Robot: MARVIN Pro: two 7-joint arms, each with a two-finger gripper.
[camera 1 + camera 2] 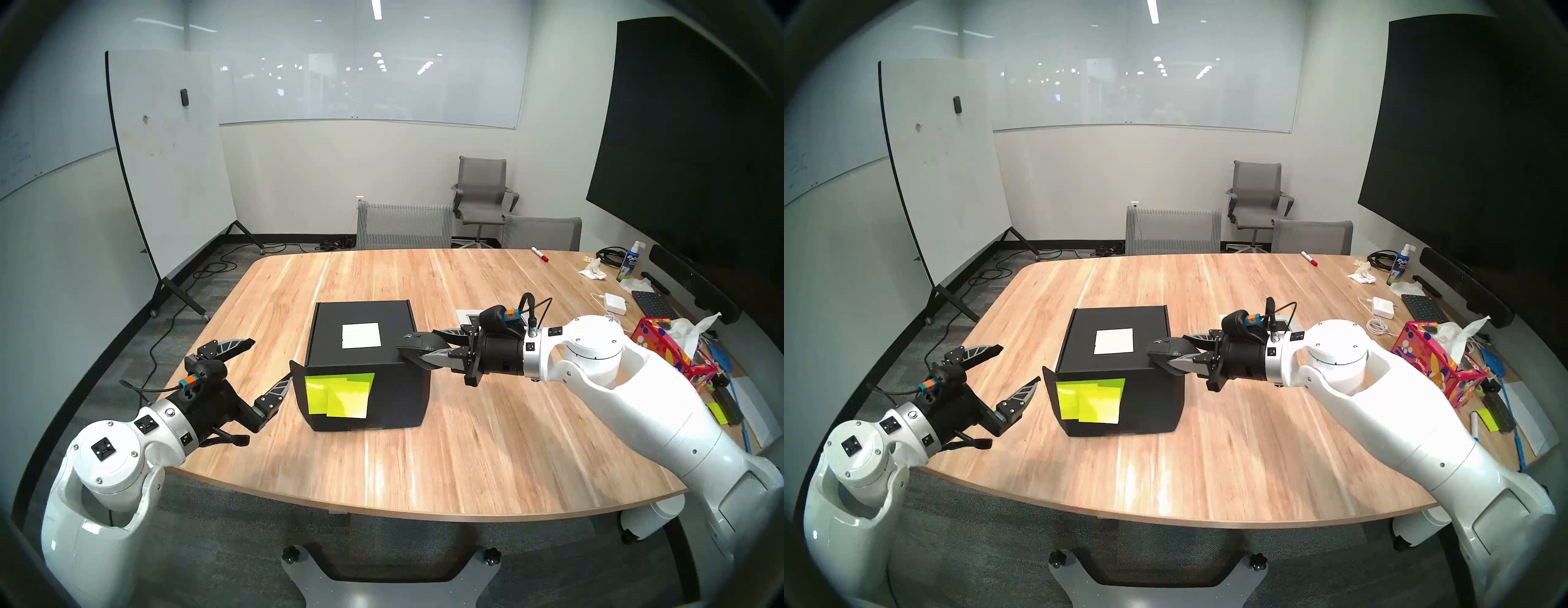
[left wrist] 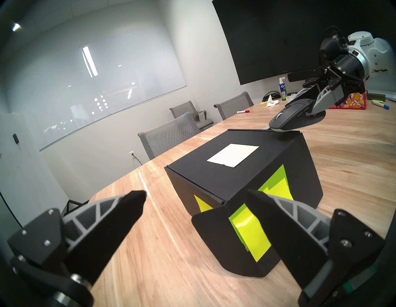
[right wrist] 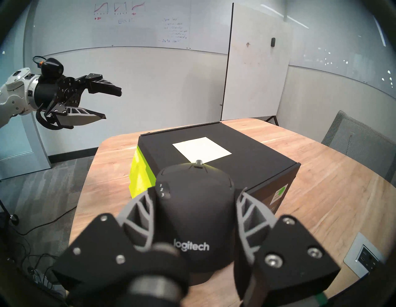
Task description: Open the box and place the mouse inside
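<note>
The mouse (image 3: 194, 205) I am holding is a black, sculpted, palm-sized unit, showing pale "logitech" lettering on its rear hump and a scroll wheel at its nose. Its long axis is lying roughly level and in line with my right forearm, nose pointing toward my left side, across the box (image 1: 369, 361). My right gripper (image 1: 418, 349) is clamping it by both flanks, one finger on each side, and is carrying it just over the box's right top edge; whether it is touching the lid I cannot tell. The box is a matte black cube sitting closed on the wooden table (image 1: 488, 446), bearing a white square label (image 1: 361, 335) on top and neon yellow-green sticky notes (image 1: 337, 394) on the face toward me. A side flap (image 2: 216, 231) is standing ajar at the box's near left corner. My left gripper (image 1: 271, 356) is hanging spread wide and empty, its nearer fingertip just beside that flap.
</note>
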